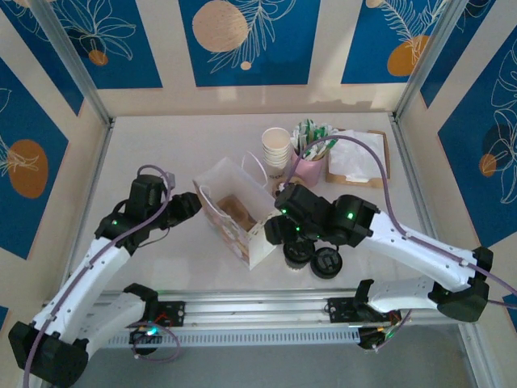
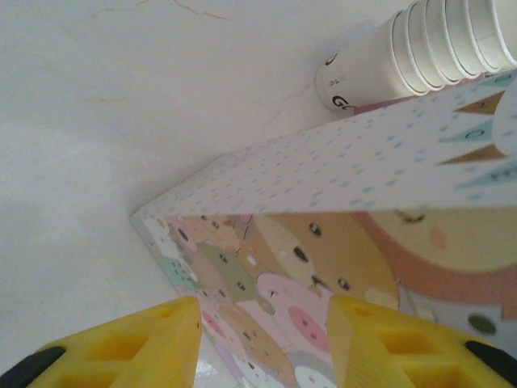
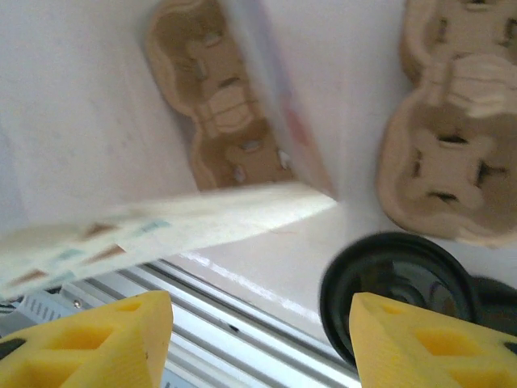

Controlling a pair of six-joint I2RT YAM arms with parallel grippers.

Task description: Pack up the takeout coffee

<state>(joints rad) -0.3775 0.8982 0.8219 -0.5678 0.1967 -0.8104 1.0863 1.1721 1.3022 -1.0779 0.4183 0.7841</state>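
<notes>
1. Top view, surface and room: a white table (image 1: 161, 145) stands between cream walls with blue panels (image 1: 242, 40). A metal rail (image 1: 258, 303) runs along the edge nearest the arms.
2. Top view, containers: an open paper bag (image 1: 228, 179) stands mid-table with a brown cup carrier (image 1: 239, 213) on its floor. Behind the bag's right end is a stack of cream cups (image 1: 276, 148). Just right of those is a pink cup (image 1: 308, 168) holding sachets, then a wooden tray (image 1: 384, 158) of napkins (image 1: 355, 162).
3. Top view, task item: the takeout coffee (image 1: 297, 254) stands on the table outside the bag, near its front right corner. A loose black lid (image 1: 327, 263) lies just right of it.
4. Top view, tools: the left gripper (image 1: 194, 205) is at the bag's left side. The right gripper (image 1: 276, 226) hangs over the bag's right end.
5. Left wrist view: table (image 2: 121, 97), the bag's printed side (image 2: 339, 162) and the stacked cups (image 2: 404, 56) behind it. The left gripper (image 2: 258, 339) has its jaws apart with the bag's side in front of them, and no clamping is discernible.
6. Right wrist view: the bag's rim (image 3: 161, 222) is blurred. One carrier (image 3: 218, 121) lies left of a bag wall and a second carrier (image 3: 452, 162) lies right of it. The coffee's black lid (image 3: 396, 279) is near the rail (image 3: 202, 315), with the loose lid (image 3: 494, 299) beside it. The right gripper (image 3: 258, 339) is released, its jaws wide and holding nothing.
</notes>
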